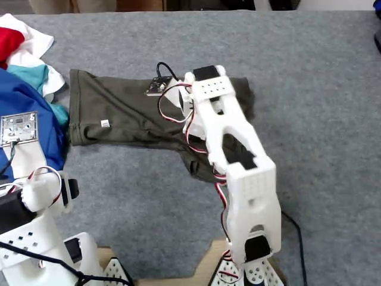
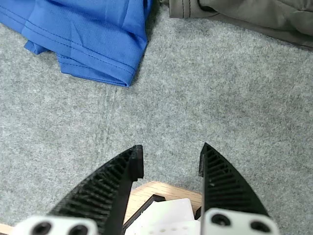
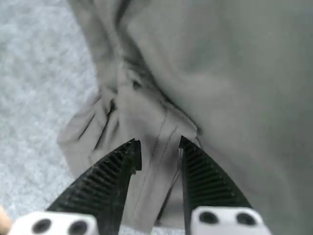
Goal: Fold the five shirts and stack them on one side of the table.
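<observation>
Two tools, both spread: right tool [image 3: 156, 149] just above a bunched corner of the olive shirt [image 1: 119, 113], lying part-folded on the table [image 1: 321, 89]; left tool [image 2: 171, 156] over bare table near the blue shirt [image 2: 83, 34]. Risks closing on several layers at once and dragging the fold open; could also push the bunch into worse creases.

Right arm [image 1: 244, 179] is stretched way out from its base, wrist tipped down, and the right gripper [image 3: 159, 147] points down with its jaws a bit apart. Left arm [image 1: 33, 214] sits folded back close to its base, left gripper [image 2: 171, 156] aimed down, jaws spread wider.
</observation>
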Motion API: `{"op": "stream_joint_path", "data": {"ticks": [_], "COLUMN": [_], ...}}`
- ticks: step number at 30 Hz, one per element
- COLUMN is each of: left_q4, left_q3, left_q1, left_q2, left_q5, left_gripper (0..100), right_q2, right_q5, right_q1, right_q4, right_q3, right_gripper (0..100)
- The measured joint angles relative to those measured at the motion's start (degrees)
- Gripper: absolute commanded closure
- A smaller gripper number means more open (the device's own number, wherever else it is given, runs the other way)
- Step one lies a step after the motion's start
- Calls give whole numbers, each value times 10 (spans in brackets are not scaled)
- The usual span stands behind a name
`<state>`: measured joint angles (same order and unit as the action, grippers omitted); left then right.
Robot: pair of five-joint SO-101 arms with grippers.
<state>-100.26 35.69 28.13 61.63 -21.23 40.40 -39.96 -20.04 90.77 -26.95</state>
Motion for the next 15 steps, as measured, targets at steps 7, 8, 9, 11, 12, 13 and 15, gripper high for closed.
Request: {"op": "stream_joint_path", "data": {"ticks": [7, 8, 9, 11, 12, 13, 15], "left_q4": [0, 0, 0, 0, 0, 0, 0], "left_q3": [0, 0, 0, 0, 0, 0, 0], "left_q1": [0, 0, 0, 0, 0, 0, 0], "left_q2": [0, 0, 0, 0, 0, 0, 0], "left_q5": [0, 0, 0, 0, 0, 0, 0], "left_gripper": [800, 800, 800, 800, 800, 800, 800], "right_q2": [91, 102, 112, 129, 137, 142, 146], "right_q5": [16, 16, 16, 16, 16, 16, 16], "right_q1": [0, 0, 0, 0, 0, 0, 0], "right_q4": [54, 60, 67, 78, 87, 94, 101], "right_q3": [-146, -164, -180, -207, -222, -232, -248], "right_gripper": [918, 936, 948, 958, 963, 970, 988]}}
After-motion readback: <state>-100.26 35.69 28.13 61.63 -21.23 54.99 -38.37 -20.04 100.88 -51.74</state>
